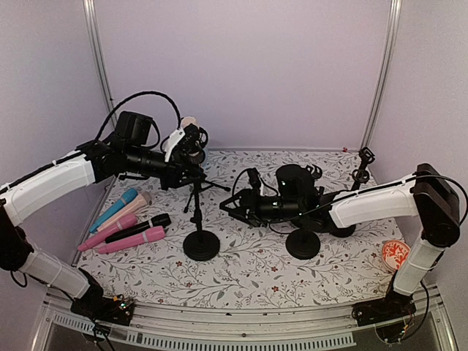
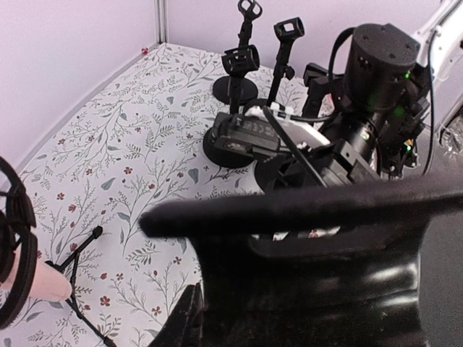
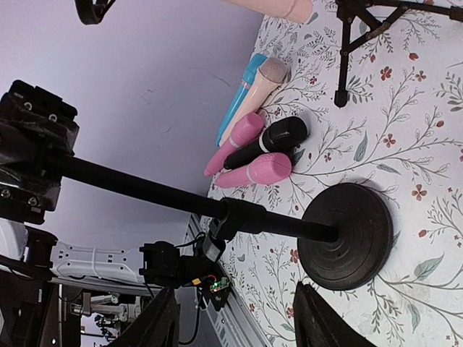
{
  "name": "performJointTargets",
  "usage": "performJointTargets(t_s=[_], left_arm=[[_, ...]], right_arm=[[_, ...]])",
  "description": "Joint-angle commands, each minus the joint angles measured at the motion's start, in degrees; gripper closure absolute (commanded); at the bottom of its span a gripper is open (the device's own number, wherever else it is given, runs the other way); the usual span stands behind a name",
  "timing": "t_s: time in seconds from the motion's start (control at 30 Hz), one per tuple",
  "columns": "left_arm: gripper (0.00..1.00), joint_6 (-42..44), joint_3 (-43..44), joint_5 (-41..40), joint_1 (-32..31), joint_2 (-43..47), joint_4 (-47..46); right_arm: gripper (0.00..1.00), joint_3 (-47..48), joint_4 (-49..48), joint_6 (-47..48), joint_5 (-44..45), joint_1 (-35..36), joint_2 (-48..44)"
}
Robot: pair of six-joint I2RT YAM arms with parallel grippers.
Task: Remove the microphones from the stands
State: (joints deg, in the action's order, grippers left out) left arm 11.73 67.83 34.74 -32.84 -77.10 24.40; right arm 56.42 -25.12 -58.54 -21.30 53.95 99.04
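The microphone [image 1: 189, 122] sits in the ring mount of the tripod stand [image 1: 196, 186] near the table's [image 1: 248, 272] far left corner, the left gripper [image 1: 189, 144] at it with jaws slightly open, while the right gripper [image 3: 235, 322], half-spread and empty, hovers beside the round-base stand [image 1: 201, 245], probably to brace.

surface [image 1: 241, 281] | left: five loose microphones [image 1: 128, 223] lying side by side | back left, behind them: microphone [image 1: 189, 123] on tripod stand [image 1: 213, 186] | centre front: round-base stand [image 1: 201, 245] | to its right: second round-base stand [image 1: 303, 243] | back right: clip stands [image 1: 362, 167] | front right: disc [image 1: 395, 253]
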Motion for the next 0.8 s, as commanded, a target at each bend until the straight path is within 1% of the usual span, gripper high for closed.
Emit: performJointTargets(t_s=[0.0, 0.13, 0.23, 0.4, 0.5, 0.57, 0.7, 0.77], left_arm=[[0.87, -6.71, 5.6, -4.08, -2.89, -2.42, -8.88], [0.86, -7.79, 8.89, -7.05, -4.46, -5.01, -10.37], [0.84, -7.99, 11.53, -6.59, -5.55, -7.34, -10.27], [0.78, -6.61, 10.6, -9.14, -7.88, -8.34, -10.33], [0.59, -6.38, 9.26, -11.09, -8.74, -8.61, -10.39], [0.5, -6.12, 8.91, -11.58, -9.13, -8.76, -10.56], [0.41, -5.23, 9.05, -12.26, -9.42, -8.86, -10.73], [0.4, -4.56, 9.2, -12.03, -9.37, -8.63, -10.24]], right_arm=[[0.45, -1.42, 0.7, 0.52, 1.36, -0.09, -2.46], [0.45, -1.33, 0.69, 0.41, 1.41, -0.03, -3.12], [0.45, -1.3, 0.69, 0.58, 1.36, 0.0, -3.2], [0.45, -1.23, -1.17, -0.32, -0.42, -0.14, -1.38], [0.45, -1.38, -3.1, -2.1, -0.77, -0.08, 0.23], [0.44, -1.46, -4.51, -3.51, -0.64, 0.02, 1.3], [0.44, -1.17, -7.39, -5.93, -0.86, 0.24, 4.19], [0.44, -0.91, -8.8, -7.17, -1.46, 0.47, 5.65]])
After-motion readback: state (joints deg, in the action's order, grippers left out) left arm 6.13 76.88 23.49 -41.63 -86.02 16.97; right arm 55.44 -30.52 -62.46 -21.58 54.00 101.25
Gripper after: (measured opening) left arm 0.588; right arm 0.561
